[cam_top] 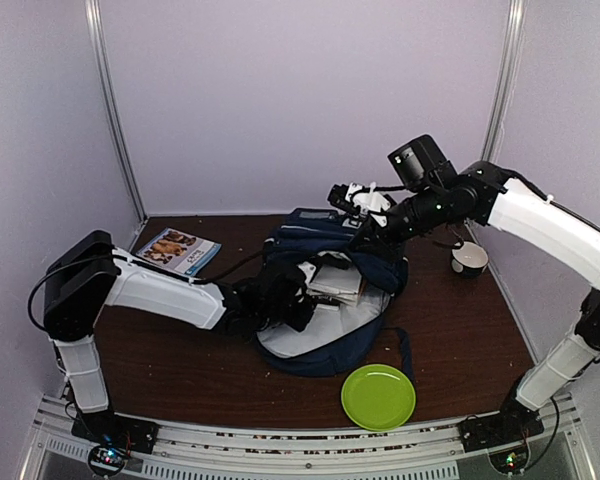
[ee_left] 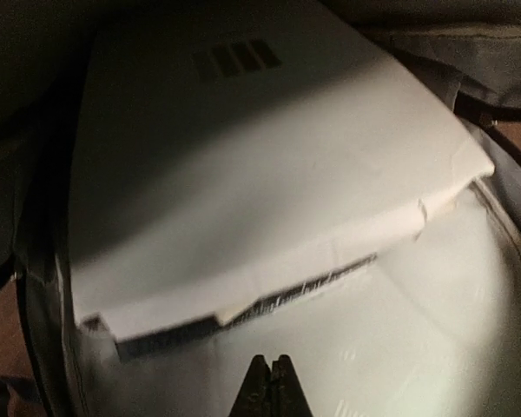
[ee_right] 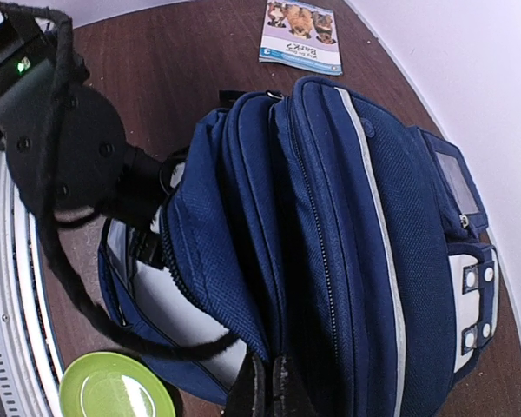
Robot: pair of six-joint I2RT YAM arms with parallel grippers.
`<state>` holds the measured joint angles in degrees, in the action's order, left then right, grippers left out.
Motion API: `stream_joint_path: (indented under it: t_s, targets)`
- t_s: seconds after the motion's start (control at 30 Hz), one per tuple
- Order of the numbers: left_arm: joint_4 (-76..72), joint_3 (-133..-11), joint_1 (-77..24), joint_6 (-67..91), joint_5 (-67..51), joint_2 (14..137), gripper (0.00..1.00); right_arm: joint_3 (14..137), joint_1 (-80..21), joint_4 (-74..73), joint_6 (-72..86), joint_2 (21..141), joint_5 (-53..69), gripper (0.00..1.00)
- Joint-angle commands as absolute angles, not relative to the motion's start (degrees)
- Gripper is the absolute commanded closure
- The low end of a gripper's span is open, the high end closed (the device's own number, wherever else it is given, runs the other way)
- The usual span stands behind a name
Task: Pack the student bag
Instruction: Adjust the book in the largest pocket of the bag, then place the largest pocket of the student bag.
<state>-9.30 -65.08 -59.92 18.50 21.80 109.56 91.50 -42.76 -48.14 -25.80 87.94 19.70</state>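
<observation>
Low across the table from the left and into the open student bag at its centre: left gripper, pressed together on nothing, just short of a white book lying on the pale lining. Arched over from the right: right gripper, pinched tight on the bag's navy edge. Around the bag: dog booklet behind left, green plate in front, cup to the right.

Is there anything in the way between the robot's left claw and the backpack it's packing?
Nothing visible. The left gripper, shut, is inside the open backpack, its tips close to a white book lying in there. The right gripper seems to pinch the backpack's upper edge.
</observation>
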Motion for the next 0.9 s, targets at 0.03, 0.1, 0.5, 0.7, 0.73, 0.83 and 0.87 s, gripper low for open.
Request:
stream_joint_path:
  t_s: [0.03,0.1,0.5,0.7,0.73,0.83,0.87]
  targets:
    - [-16.31,-51.72,-60.87,16.37,17.35,97.56,0.89,87.45,-43.14,-44.98,-28.76,87.4,23.55,1.0]
    - [-16.06,-46.64,-62.53,15.91,19.38,91.99,0.85,86.4,-43.68,-45.78,-30.91,89.29,23.86,1.0]
    - [5.68,-32.15,-56.2,35.55,38.96,63.53,0.35,83.31,-47.48,-45.18,-30.76,97.44,28.25,0.82]
    - [7.69,-36.02,-38.57,37.63,27.02,64.26,0.34,82.48,-47.3,-44.19,-30.07,90.19,24.99,0.65]
    - [7.85,-37.14,-36.09,37.95,25.42,65.36,0.34,81.87,-47.35,-44.14,-30.06,88.68,24.29,0.64]
    - [9.1,-40.77,-28.24,40.46,19.79,70.44,0.34,81.17,-47.22,-45.4,-29.41,84.65,22.31,0.62]
    - [8.51,-41.98,-25.93,40.76,16.8,72.64,0.34,81.94,-47.2,-46.97,-29.36,83.72,21.88,0.62]
